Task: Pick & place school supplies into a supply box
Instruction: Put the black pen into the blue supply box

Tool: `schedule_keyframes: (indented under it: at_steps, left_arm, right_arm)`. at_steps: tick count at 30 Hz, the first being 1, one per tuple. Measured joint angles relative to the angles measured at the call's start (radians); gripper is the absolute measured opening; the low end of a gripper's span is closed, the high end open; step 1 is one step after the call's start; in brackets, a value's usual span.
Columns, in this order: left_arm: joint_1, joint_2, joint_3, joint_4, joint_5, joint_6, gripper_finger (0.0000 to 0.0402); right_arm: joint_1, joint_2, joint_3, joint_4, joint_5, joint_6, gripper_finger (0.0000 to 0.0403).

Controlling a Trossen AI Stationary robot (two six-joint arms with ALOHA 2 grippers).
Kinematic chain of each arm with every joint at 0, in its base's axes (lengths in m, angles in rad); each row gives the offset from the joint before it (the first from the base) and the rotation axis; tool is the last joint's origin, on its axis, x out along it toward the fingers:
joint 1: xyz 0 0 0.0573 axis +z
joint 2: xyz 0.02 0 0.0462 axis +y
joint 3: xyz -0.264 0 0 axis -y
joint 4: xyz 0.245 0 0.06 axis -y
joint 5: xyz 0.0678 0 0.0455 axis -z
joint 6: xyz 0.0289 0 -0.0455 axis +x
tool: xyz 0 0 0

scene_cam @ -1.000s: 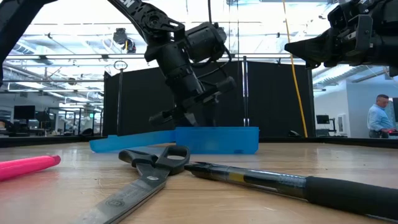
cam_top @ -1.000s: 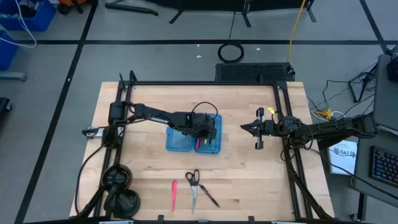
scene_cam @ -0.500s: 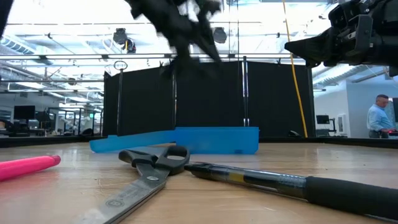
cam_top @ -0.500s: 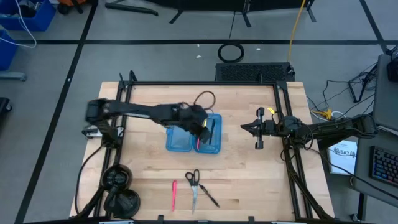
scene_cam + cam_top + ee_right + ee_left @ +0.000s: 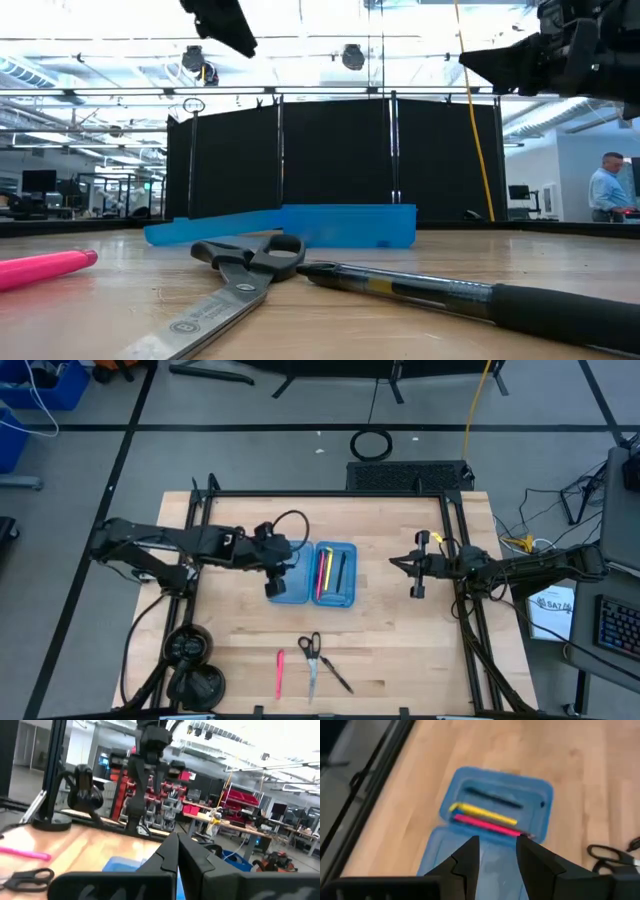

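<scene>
while translucent blue supply box (image 5: 324, 573) lies hinged open, left pincer (image 5: 280, 552) hovers slightly parted, empty.

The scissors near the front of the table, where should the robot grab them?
Probably from straight above, across the closed silver blades of the scissors: they lie flat, blades pointing toward the table's front edge, pink pen and black pen on either side.

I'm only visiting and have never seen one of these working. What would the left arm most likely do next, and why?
Probably keep pulling back toward the left side of the table. The left gripper hangs open and empty above the blue supply box, which already holds pens. The right gripper waits at the right side.
</scene>
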Motion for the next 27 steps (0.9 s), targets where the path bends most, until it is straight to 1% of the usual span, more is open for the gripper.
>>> schedule_keyframes:
  at_steps: [2, 4, 7, 10, 12, 15, 19, 22, 24, 27]
  left_arm:
    - [0.034, 0.002, -0.036, 0.084, 0.075, 0.066, 0.0128]
    - [0.080, 0.013, -0.076, 0.186, 0.177, 0.148, 0.0122]
    - [0.144, 0.021, -0.136, 0.303, 0.293, 0.289, 0.0096]
    - [0.191, 0.001, -0.196, 0.370, 0.328, 0.433, 0.0047]
    - [0.231, -0.044, -0.243, 0.374, 0.343, 0.484, 0.0014]
    - [0.296, -0.152, -0.325, 0.430, 0.373, 0.501, 0.0009]
    - [0.360, -0.341, -0.482, 0.520, 0.459, 0.507, 0.0004]
    - [0.384, -0.470, -0.614, 0.599, 0.460, 0.490, 0.0004]
    - [0.387, -0.545, -0.694, 0.612, 0.468, 0.487, 0.0003]
    - [0.388, -0.643, -0.776, 0.625, 0.471, 0.461, 0.0004]
  right_arm:
    - [0.000, 0.000, 0.000, 0.000, 0.000, 0.011, 0.0000]
    - [0.000, 0.000, 0.000, -0.004, 0.002, 0.018, 0.0000]
    - [0.000, 0.001, 0.000, -0.005, 0.002, 0.020, 0.0000]
    - [0.000, 0.001, 0.000, -0.019, 0.002, 0.056, 0.0000]
    - [0.000, 0.001, 0.000, -0.036, 0.003, 0.105, 0.0000]
    - [0.000, 0.001, 0.000, -0.060, 0.001, 0.159, 0.0000]
    - [0.002, 0.007, 0.000, -0.114, 0.000, 0.205, 0.0000]
    - [0.002, 0.018, 0.000, -0.158, 0.001, 0.209, 0.0000]
    - [0.002, 0.031, 0.000, -0.167, 0.002, 0.228, 0.0000]
    - [0.002, 0.046, 0.000, -0.203, 0.001, 0.285, 0.0000]
